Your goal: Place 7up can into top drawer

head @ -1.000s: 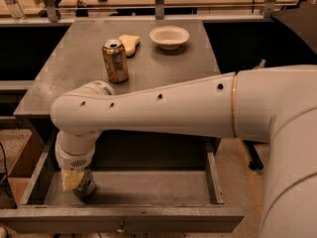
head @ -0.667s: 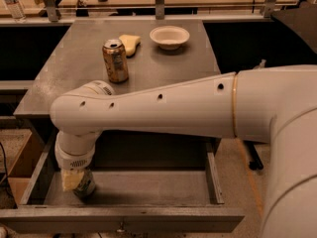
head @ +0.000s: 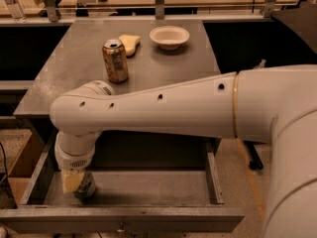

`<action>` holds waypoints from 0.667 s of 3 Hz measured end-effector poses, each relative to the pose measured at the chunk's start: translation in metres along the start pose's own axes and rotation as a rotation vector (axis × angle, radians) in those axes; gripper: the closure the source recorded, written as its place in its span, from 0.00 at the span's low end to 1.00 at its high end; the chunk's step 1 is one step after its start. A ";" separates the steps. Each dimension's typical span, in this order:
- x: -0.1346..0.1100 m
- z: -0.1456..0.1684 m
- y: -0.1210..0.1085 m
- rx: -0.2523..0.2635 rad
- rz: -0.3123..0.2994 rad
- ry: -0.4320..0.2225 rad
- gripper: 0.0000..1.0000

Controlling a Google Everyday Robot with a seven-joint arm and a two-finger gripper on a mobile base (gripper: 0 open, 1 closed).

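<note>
The top drawer [head: 158,220] is pulled open at the bottom of the camera view, and its grey floor shows. The 7up can [head: 88,185], silvery with green markings, stands upright in the drawer's front left corner, largely covered by the gripper. My gripper [head: 75,182] reaches straight down into the drawer from the white arm [head: 163,108] and sits right at the can, with a yellowish pad against the can's left side. The arm hides the rest of the can.
On the grey tabletop [head: 163,68] above the drawer stand a golden-brown can [head: 115,61], a yellow sponge-like piece [head: 130,43] and a white bowl [head: 169,36]. A water bottle [head: 12,3] stands at the far left. A cardboard box [head: 17,170] is left of the drawer.
</note>
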State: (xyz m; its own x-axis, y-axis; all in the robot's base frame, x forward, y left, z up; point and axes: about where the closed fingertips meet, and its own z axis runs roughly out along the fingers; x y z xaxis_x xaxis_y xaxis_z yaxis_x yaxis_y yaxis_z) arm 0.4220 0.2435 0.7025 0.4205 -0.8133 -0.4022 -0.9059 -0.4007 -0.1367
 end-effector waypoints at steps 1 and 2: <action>0.000 -0.001 0.000 0.001 -0.002 0.001 0.13; -0.001 -0.001 0.001 0.002 -0.004 0.002 0.00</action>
State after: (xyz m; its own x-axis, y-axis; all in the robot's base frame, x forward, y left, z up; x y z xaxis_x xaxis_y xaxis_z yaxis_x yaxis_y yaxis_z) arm 0.4208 0.2434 0.7038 0.4240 -0.8127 -0.3997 -0.9044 -0.4030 -0.1399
